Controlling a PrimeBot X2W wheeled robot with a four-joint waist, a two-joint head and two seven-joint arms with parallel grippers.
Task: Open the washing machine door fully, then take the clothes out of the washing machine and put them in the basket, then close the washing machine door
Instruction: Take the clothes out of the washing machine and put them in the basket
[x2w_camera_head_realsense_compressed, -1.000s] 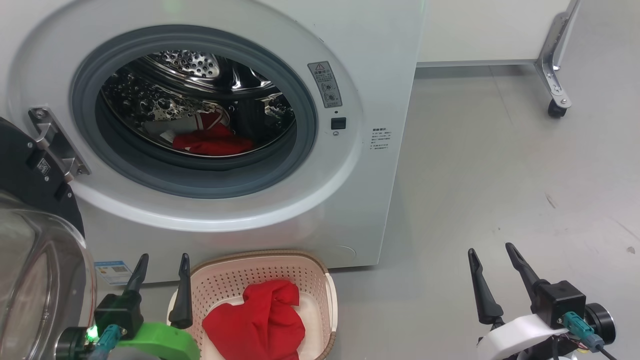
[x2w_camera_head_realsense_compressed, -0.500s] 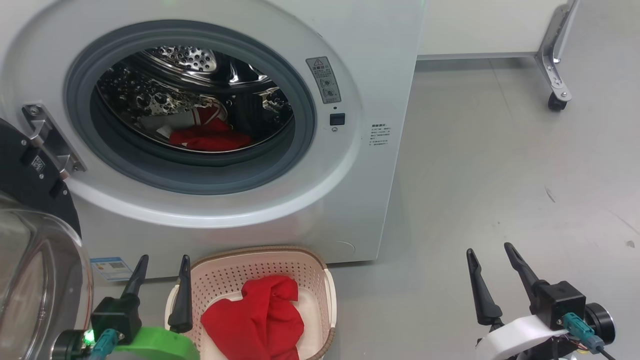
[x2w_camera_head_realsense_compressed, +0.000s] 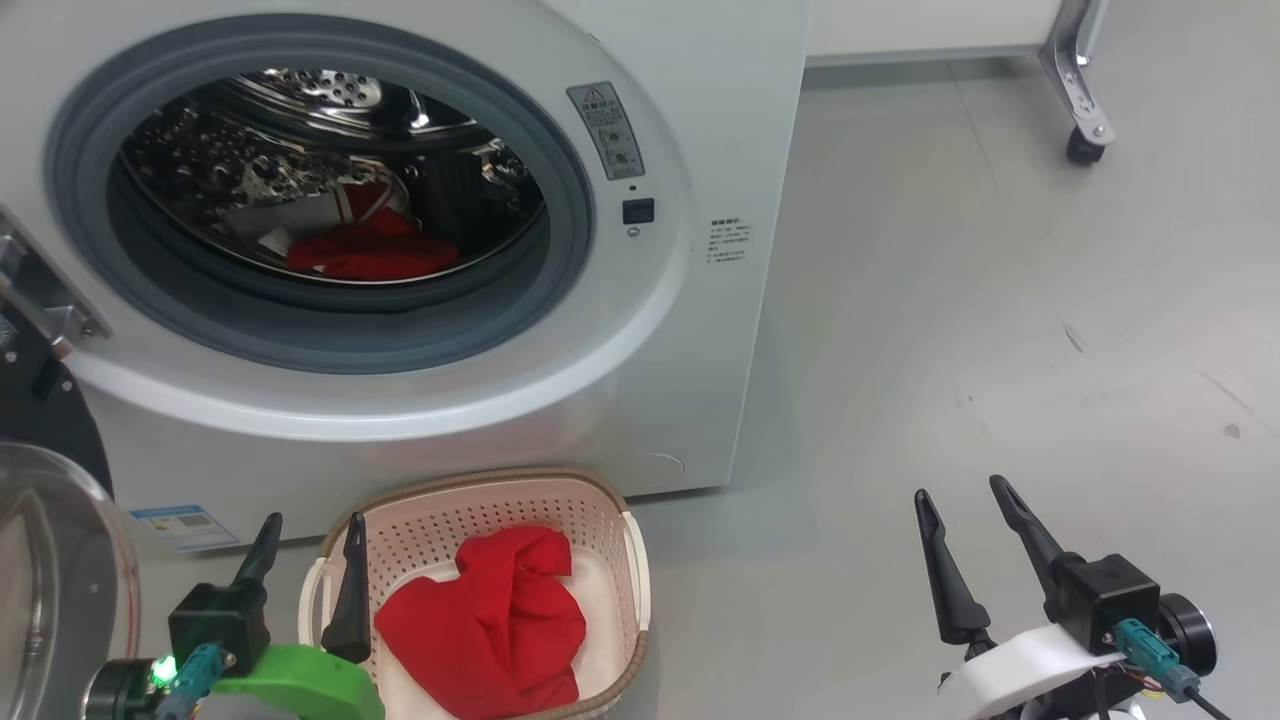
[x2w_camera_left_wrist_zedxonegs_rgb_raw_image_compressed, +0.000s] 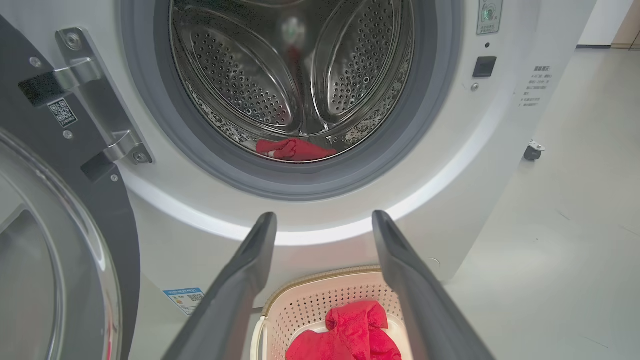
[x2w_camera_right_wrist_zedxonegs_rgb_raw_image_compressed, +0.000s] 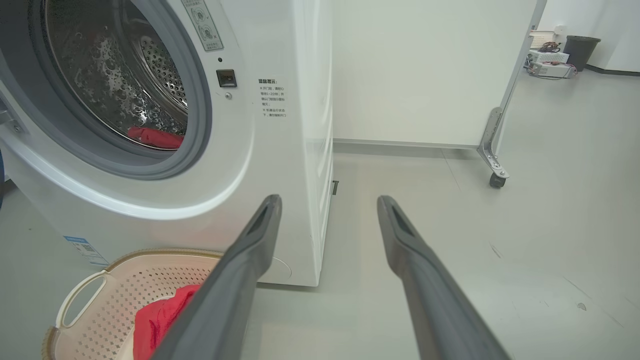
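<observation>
The white washing machine (x2w_camera_head_realsense_compressed: 700, 120) stands with its door (x2w_camera_head_realsense_compressed: 40, 560) swung wide to the left, its glass bowl at the frame's edge. Red clothes (x2w_camera_head_realsense_compressed: 370, 255) lie low in the steel drum, also seen in the left wrist view (x2w_camera_left_wrist_zedxonegs_rgb_raw_image_compressed: 295, 149). On the floor in front of the machine sits the cream basket (x2w_camera_head_realsense_compressed: 480, 480), with a red garment (x2w_camera_head_realsense_compressed: 490, 620) in it. My left gripper (x2w_camera_head_realsense_compressed: 313, 520) is open and empty at the basket's left rim, pointing at the drum mouth (x2w_camera_left_wrist_zedxonegs_rgb_raw_image_compressed: 324, 216). Right of the machine, my right gripper (x2w_camera_head_realsense_compressed: 958, 490) hangs open and empty over bare floor (x2w_camera_right_wrist_zedxonegs_rgb_raw_image_compressed: 328, 200).
A metal leg on a caster (x2w_camera_head_realsense_compressed: 1085, 145) carries a white panel at the back right. Grey floor (x2w_camera_head_realsense_compressed: 1000, 330) spreads to the right of the machine. A blue label (x2w_camera_head_realsense_compressed: 180, 525) marks the machine's lower left front.
The head camera has moved, so the whole picture has slid left and up. Both grippers stay open, and the clothes and basket keep their places.
</observation>
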